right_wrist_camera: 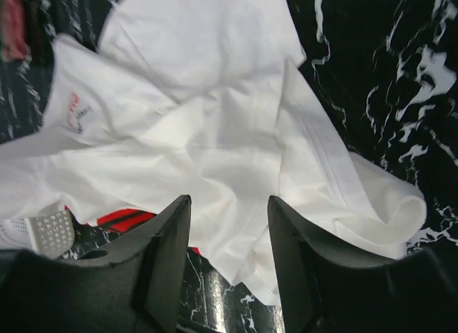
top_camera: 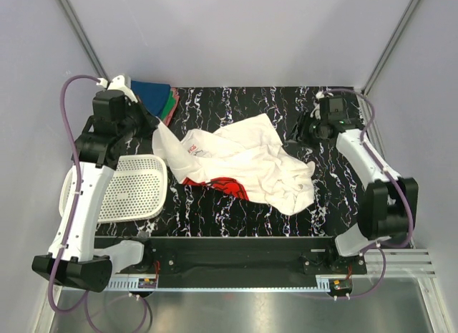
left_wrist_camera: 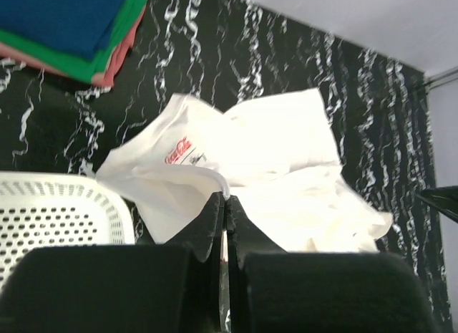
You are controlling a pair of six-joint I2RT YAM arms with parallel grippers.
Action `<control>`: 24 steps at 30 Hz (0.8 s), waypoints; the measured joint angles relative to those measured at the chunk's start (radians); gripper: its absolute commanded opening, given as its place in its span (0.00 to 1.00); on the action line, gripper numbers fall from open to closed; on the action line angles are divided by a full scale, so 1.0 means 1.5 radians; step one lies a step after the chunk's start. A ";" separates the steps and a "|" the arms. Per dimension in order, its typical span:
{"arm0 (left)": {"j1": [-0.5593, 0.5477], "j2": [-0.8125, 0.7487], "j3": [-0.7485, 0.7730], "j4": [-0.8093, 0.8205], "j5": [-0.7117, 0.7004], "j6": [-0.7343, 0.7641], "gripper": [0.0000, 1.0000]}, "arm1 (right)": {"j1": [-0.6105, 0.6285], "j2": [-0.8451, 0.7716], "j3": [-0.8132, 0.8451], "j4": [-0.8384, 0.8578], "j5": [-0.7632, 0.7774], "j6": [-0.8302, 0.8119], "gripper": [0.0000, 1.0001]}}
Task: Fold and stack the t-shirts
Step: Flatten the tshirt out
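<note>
Marbled table (top_camera: 236, 107): t-shirt (top_camera: 250, 157) in left gripper (left_wrist_camera: 225, 201)

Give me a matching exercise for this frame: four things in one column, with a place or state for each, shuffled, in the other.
Things:
1. white t-shirt
2. folded stack
3. left end effector
4. right end effector

Places and states:
A. open, holding nothing
B. far left corner of the table
C. crumpled in the middle
D. shut, pinching a shirt edge

Pairs: 1-C, 2-B, 3-D, 4-A
</note>
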 measured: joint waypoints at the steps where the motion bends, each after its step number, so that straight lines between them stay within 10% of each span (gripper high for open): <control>1: 0.000 0.000 -0.010 -0.003 0.000 0.002 0.00 | 0.001 0.023 -0.024 0.013 -0.009 0.003 0.53; 5: 0.000 0.000 -0.028 -0.008 -0.001 0.005 0.00 | 0.001 0.093 -0.071 0.036 -0.019 0.006 0.36; 24: 0.000 0.001 -0.056 -0.007 -0.017 0.022 0.00 | 0.001 0.234 -0.139 0.217 -0.094 0.029 0.44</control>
